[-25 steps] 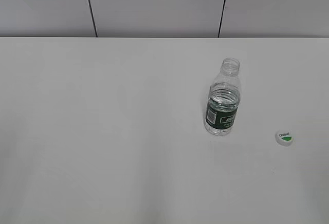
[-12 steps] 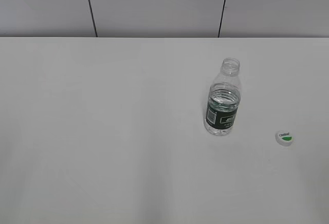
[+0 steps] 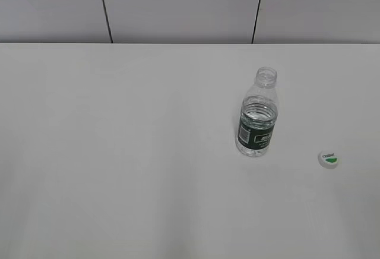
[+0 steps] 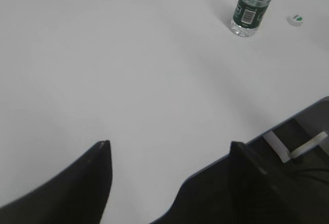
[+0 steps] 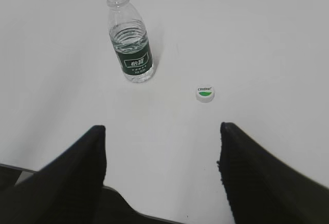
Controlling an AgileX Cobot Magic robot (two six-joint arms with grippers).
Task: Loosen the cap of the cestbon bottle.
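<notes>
The cap already lies on the table beside the upright, open-necked cestbon bottle, both grippers' jaws apart and empty, so probably nothing remains but retreat.

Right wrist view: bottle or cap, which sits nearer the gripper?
The small white screw cap with the green patch. It lies lower in frame, closer to the right gripper than the clear, green-labelled plastic bottle.

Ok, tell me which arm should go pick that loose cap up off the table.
Probably right: the cap lies just ahead of the open right gripper, right of the cestbon bottle; the left gripper sees it far off.
</notes>
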